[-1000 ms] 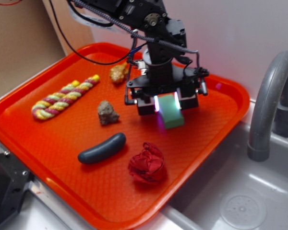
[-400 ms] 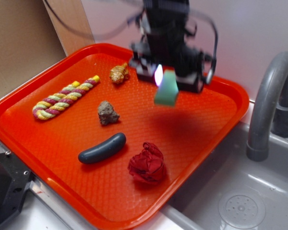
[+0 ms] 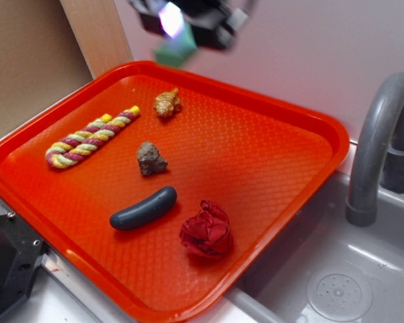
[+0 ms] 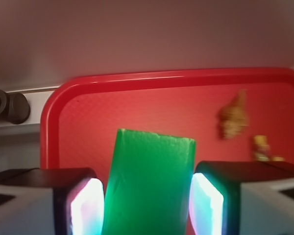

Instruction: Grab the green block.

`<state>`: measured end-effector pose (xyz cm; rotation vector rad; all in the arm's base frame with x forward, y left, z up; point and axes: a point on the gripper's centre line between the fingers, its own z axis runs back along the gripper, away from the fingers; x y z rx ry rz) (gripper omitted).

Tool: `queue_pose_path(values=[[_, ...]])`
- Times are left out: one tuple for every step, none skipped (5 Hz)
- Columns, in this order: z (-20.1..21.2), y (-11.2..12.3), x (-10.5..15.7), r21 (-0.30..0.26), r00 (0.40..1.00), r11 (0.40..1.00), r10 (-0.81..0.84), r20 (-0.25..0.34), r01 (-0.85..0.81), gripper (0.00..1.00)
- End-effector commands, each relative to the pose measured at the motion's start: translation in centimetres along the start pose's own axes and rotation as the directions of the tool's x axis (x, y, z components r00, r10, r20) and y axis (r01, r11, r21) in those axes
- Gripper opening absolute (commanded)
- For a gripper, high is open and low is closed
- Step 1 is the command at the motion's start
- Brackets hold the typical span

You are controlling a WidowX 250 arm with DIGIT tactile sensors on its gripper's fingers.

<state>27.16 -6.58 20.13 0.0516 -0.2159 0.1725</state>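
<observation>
pincer (image 4: 146, 205) pinching green block (image 4: 149, 183) btwn lit pads, high above red tray (image 3: 283, 145), blue sausage shape (image 3: 143, 208) on tray

The green block (image 3: 173, 52), a small flat slab, hangs in the air above the far rim of the red tray (image 3: 276, 175), near the tray's far left corner and clear of its surface. It sits between the two lit jaws of the gripper (image 3: 178, 33), clamped by its flat sides. In the exterior view it is blurred and reads as pale mint, tilted with its free end down toward the tray. In the wrist view the block (image 4: 149, 186) shows deep, glossy-looking green, standing nearly upright with a slight lean, its straight top edge set against the tray's floor behind it.
</observation>
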Motion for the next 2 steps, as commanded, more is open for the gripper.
queue_pose_path(values=[[6.04, 4.3, 1.37, 0.054, 0.992, 0.992, -0.117, 0.044, 0.114, 0.0], [5.58, 4.72, 0.72, 0.069, 0.989, 0.987, -0.144, 0.021, 0.142, 0.0]])
